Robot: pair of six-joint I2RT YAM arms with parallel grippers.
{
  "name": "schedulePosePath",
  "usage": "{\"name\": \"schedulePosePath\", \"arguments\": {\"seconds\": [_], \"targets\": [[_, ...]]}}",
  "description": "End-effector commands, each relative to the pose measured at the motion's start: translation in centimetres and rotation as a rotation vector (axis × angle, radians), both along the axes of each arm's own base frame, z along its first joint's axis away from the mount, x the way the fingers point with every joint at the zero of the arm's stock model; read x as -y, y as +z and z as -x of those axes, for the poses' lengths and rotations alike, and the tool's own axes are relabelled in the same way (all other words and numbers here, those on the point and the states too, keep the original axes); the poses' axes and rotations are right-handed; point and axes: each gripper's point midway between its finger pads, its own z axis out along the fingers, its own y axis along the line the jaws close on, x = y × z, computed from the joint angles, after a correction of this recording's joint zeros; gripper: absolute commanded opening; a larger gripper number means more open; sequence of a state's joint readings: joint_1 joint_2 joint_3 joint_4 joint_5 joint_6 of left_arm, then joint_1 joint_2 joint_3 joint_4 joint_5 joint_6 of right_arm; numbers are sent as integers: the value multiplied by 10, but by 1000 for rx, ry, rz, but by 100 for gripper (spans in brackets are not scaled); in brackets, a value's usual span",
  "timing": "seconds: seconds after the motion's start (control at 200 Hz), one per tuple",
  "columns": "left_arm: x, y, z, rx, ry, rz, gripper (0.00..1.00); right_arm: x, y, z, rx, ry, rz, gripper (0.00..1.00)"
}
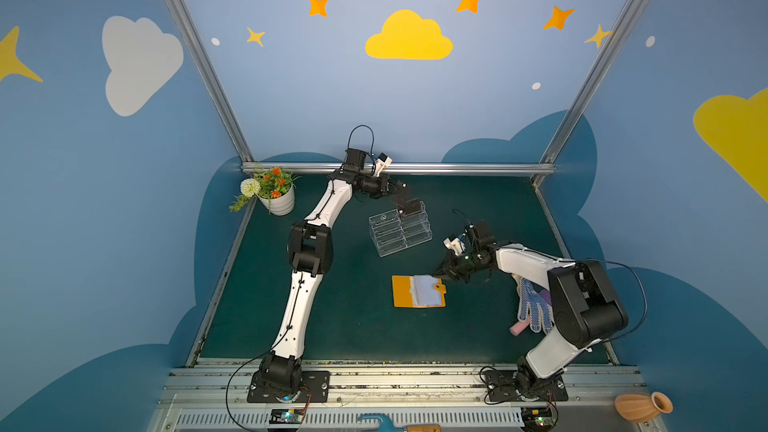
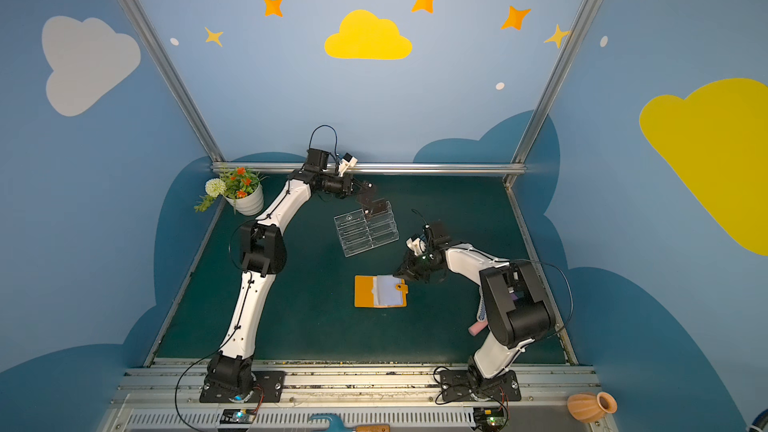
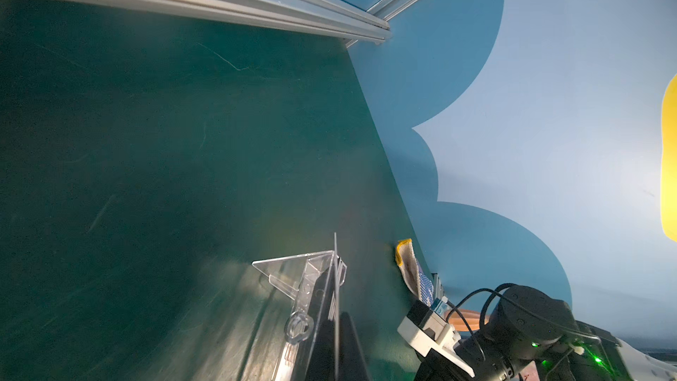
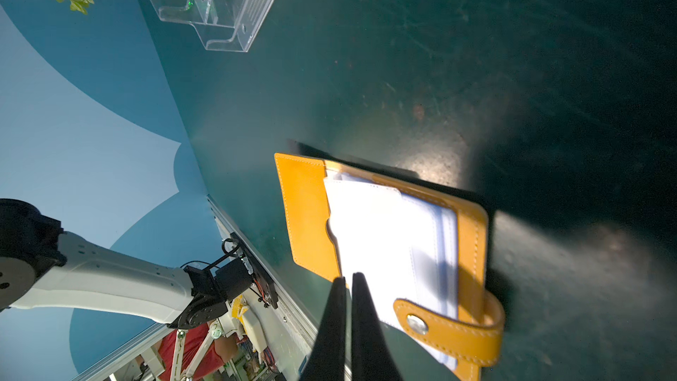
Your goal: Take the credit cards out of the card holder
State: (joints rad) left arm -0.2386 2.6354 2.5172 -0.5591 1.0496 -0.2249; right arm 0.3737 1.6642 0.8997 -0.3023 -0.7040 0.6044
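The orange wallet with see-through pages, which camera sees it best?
The right wrist view: the open orange card holder fills it, clear sleeves and snap tab plain. Both top views show it small; the left wrist view misses it.

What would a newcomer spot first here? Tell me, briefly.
The open orange card holder lies in the middle of the green mat, with the shut right fingers at the edge of its clear sleeves. Behind it, the left fingers pinch a dark credit card at the clear tiered stand.
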Motion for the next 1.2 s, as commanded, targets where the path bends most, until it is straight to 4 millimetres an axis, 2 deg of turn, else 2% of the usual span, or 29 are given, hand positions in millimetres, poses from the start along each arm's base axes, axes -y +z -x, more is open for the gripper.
{"name": "schedulePosePath", "arguments": {"seconds": [0.0, 0.486, 0.816, 1.026, 1.196], "targets": [[-1, -16, -6, 22, 5, -29, 4, -4, 5, -3, 13, 9, -33, 0], [-2, -24, -6, 79, 0, -96, 4, -5, 14, -4, 32, 10, -62, 0], [2, -16, 1, 136, -15, -130, 4, -3, 12, -2, 29, 6, -66, 0], [8, -4, 8, 211, -33, -162, 4, -1, 13, -2, 30, 3, -69, 0], [9, -5, 10, 242, -41, -195, 4, 0, 13, -2, 30, 0, -78, 0]]}}
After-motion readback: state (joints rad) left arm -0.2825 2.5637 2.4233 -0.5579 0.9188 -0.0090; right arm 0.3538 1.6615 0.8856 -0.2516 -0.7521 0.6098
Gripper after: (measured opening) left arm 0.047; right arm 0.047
